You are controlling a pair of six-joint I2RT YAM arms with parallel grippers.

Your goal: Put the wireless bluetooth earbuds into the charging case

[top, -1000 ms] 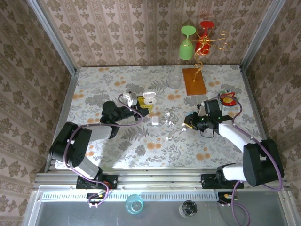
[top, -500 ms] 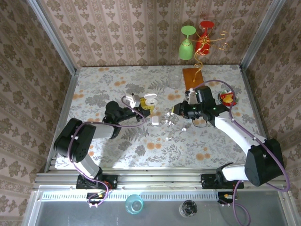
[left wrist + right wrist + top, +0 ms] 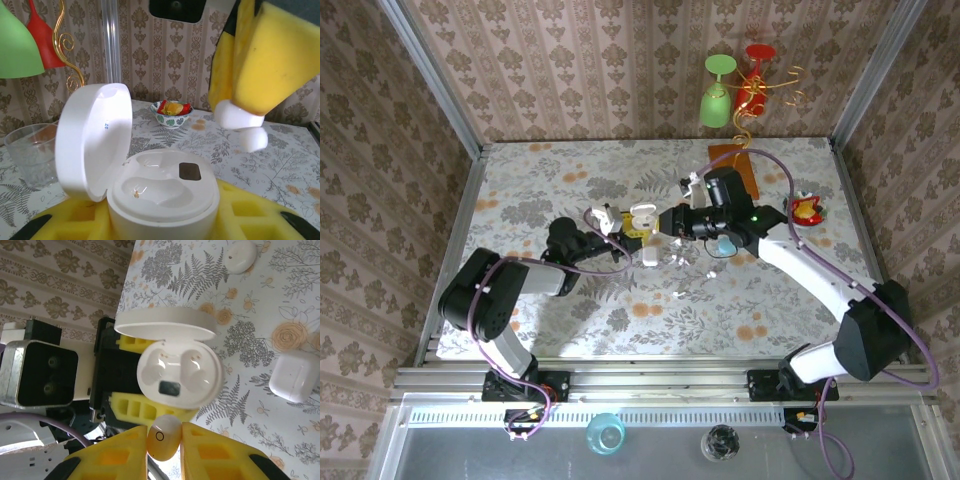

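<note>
My left gripper [image 3: 623, 226] is shut on a round white charging case [image 3: 165, 192]. The case's lid [image 3: 92, 142] stands open and both of its sockets are empty. The yellow left fingers [image 3: 145, 410] clamp the case [image 3: 180, 372] from both sides. My right gripper [image 3: 665, 222] is shut on a white earbud [image 3: 163, 436], pinched between its yellow pads [image 3: 212, 455]. The earbud [image 3: 236, 115] hangs just above and beside the case's rim, not touching it. More tiny white earbuds [image 3: 679, 259] lie on the table, and a teal piece [image 3: 724, 244] lies under the right arm.
A white rectangular case [image 3: 294, 375] lies on the floral table [image 3: 620, 310] close to the held case. Behind stand a clear glass [image 3: 692, 170], an orange board [image 3: 732, 172], a small bowl [image 3: 805, 210], and green [image 3: 716, 100] and red [image 3: 756, 60] goblets on a gold rack.
The right arm has swung left and back across the table, bringing its gripper up to the open case. The left gripper with the case has come down slightly.
</note>
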